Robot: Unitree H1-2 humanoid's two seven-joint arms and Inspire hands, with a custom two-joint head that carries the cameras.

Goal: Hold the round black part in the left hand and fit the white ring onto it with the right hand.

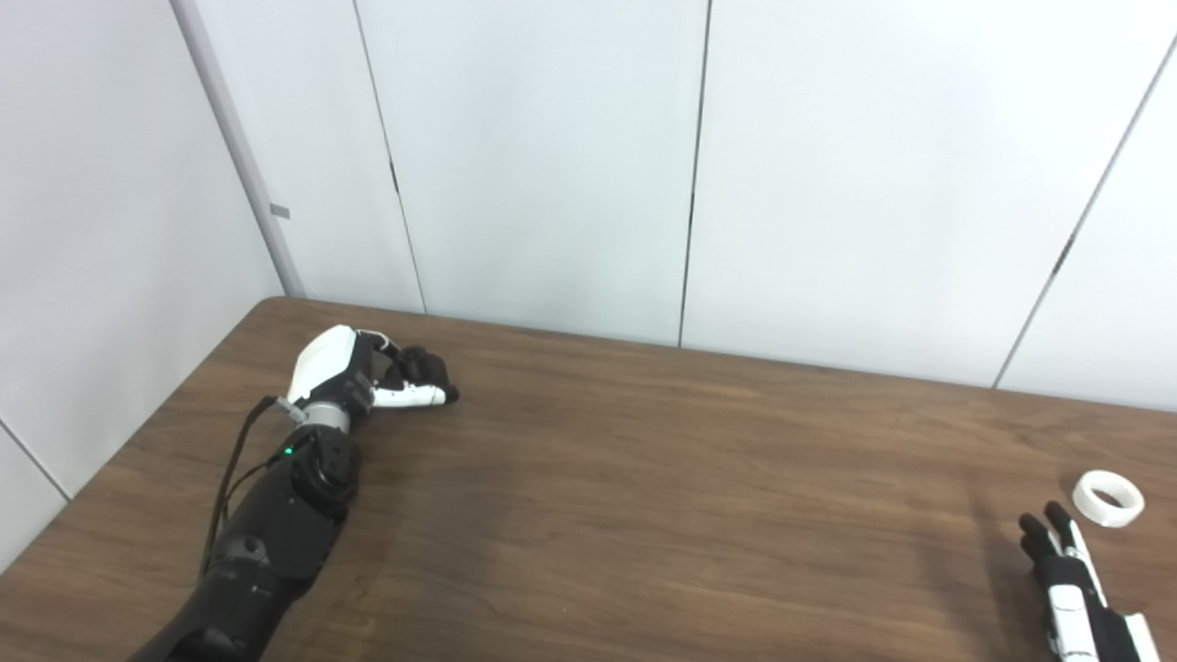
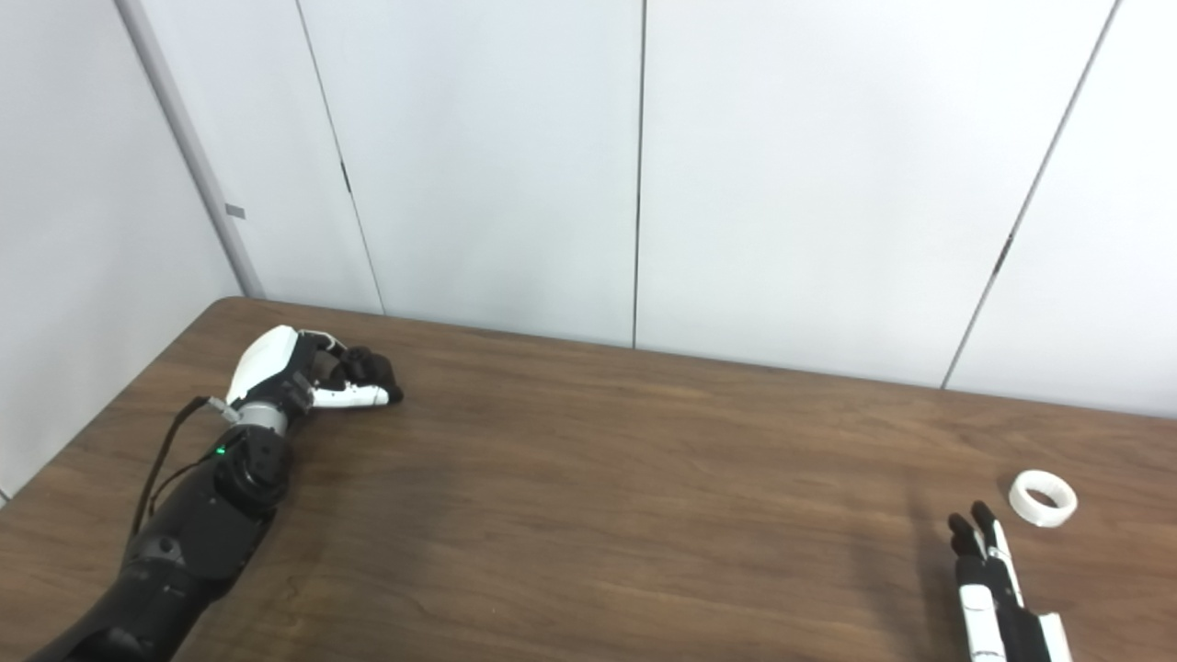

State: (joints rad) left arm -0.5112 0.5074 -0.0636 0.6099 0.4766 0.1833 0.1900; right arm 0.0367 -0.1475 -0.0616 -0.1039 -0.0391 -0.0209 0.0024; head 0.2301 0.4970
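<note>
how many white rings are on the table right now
1. The ring lies flat near the table's right end, just beyond the right hand's fingertips and apart from them. The left hand, far left, is curled and holds nothing.

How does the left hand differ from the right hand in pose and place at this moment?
The left hand lies at the far left of the table with fingers curled closed; the right hand is at the near right with fingers straight and apart. The left hand is curled but empty, the dark parts being its own fingertips; the right hand holds nothing, with the white ring lying just beyond it, untouched. Both are black and white.
</note>
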